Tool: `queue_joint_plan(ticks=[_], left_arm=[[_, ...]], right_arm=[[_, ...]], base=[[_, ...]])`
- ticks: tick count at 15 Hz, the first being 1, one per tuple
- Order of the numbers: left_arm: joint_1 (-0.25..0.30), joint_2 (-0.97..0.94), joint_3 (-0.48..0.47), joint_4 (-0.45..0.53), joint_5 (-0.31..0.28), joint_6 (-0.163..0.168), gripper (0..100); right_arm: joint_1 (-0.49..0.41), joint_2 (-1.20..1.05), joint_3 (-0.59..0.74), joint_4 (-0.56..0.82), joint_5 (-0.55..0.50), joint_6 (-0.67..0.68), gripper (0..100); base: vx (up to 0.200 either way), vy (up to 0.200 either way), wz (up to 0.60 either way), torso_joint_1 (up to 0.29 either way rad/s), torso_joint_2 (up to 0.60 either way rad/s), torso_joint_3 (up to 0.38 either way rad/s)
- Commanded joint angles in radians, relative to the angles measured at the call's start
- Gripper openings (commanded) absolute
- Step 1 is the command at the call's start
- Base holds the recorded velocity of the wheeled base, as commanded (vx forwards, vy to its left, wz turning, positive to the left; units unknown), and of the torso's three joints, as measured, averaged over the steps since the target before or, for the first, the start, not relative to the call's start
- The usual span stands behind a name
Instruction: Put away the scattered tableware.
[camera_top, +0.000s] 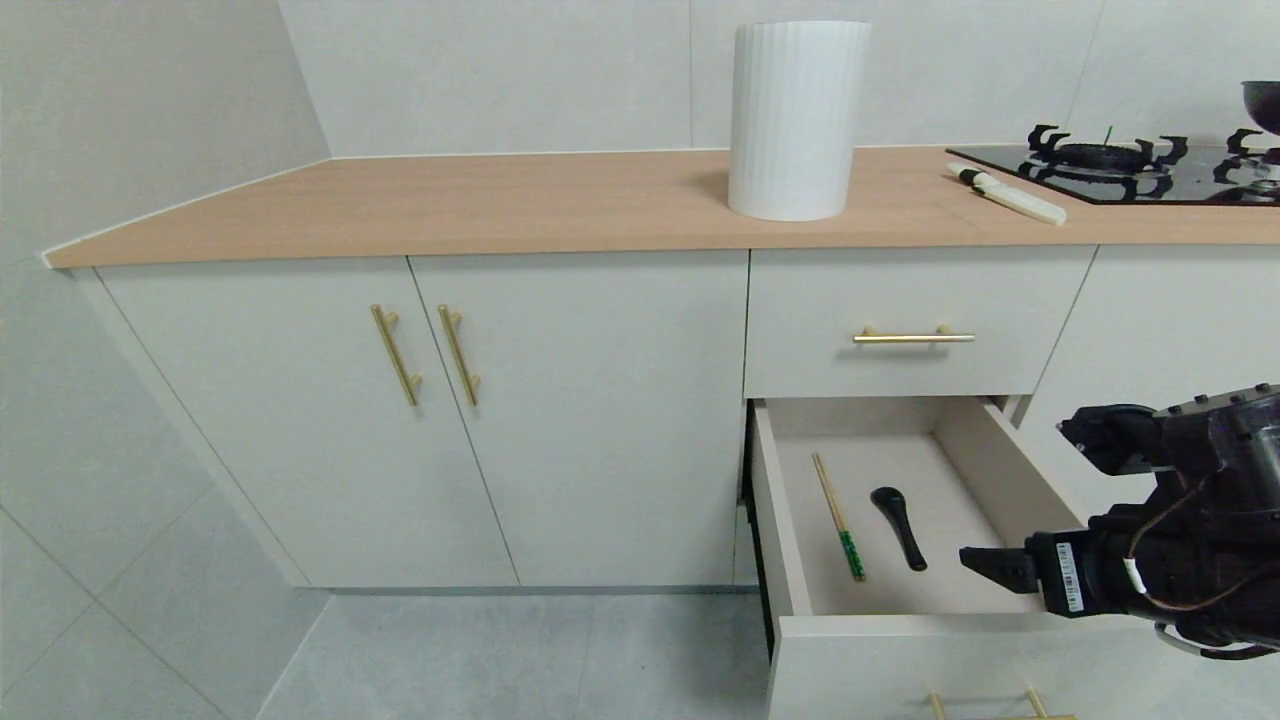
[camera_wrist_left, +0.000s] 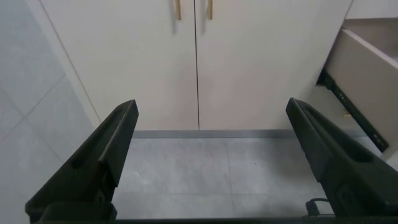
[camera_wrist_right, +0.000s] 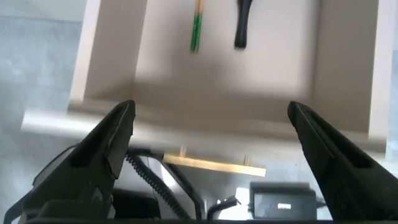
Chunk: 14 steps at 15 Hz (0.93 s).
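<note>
— How does our right pincer (camera_top: 1015, 492) stand?
— We see its two dark fingers wide apart, with nothing between them; it hangs over the front corner of the open drawer (camera_top: 778, 520), on the side nearer the stove.
— What lies closest to it?
— Just beyond its fingertips, on the drawer's pale floor, lies the black spoon (camera_top: 898, 525); on the far side of the spoon from the pincer lie the chopsticks (camera_top: 838, 518), wooden with green ends; the two lie near each other but apart, both roughly lengthwise in the drawer.
— And right at the pincer?
— In the right wrist view, between the spread fingers, we see the drawer's front edge and its brass handle (camera_wrist_right: 214, 163).
— Our left pincer (camera_wrist_left: 211, 106)?
— Equally spread, holding nothing; ahead of it we see grey floor tiles (camera_wrist_left: 205, 168) and two closed cupboard doors (camera_wrist_left: 249, 62); the open drawer juts out on the right pincer's side.
— Farther out from the right pincer?
— Above it is a shut drawer (camera_top: 910, 290); higher up, on the wooden bench (camera_top: 450, 205), we see a tall white ribbed canister (camera_top: 795, 120); a cream-coloured utensil (camera_top: 1005, 195) with a dark end lies just beside the black stove (camera_top: 1120, 165).
</note>
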Motion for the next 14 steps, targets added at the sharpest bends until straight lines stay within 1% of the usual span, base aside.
queue_joint_plan(ticks=[1, 4, 5, 8, 11, 14], left_arm=[[0.000, 0.001, 0.000, 0.000, 0.001, 0.000, 100], [0.000, 0.001, 0.000, 0.000, 0.001, 0.000, 100], [0.000, 0.001, 0.000, 0.000, 0.001, 0.000, 100], [0.000, 0.001, 0.000, 0.000, 0.001, 0.000, 100], [0.000, 0.001, 0.000, 0.000, 0.001, 0.000, 100], [0.000, 0.001, 0.000, 0.000, 0.001, 0.000, 100]], right_arm=[[0.019, -0.003, 0.001, 0.020, 0.000, 0.000, 100], [0.069, -0.046, -0.007, 0.122, 0.002, -0.006, 100], [0.091, -0.072, -0.011, 0.177, 0.003, -0.008, 100], [0.143, -0.078, -0.005, 0.289, 0.003, -0.068, 100], [0.178, -0.060, -0.002, 0.330, 0.003, -0.078, 100], [0.193, -0.042, 0.001, 0.378, 0.003, -0.081, 100]], base=[[0.000, 0.000, 0.00, 0.000, 0.00, 0.000], [0.000, 0.000, 0.00, 0.000, 0.00, 0.000], [0.000, 0.000, 0.00, 0.000, 0.00, 0.000], [0.000, 0.000, 0.00, 0.000, 0.00, 0.000], [0.000, 0.000, 0.00, 0.000, 0.00, 0.000], [0.000, 0.000, 0.00, 0.000, 0.00, 0.000]])
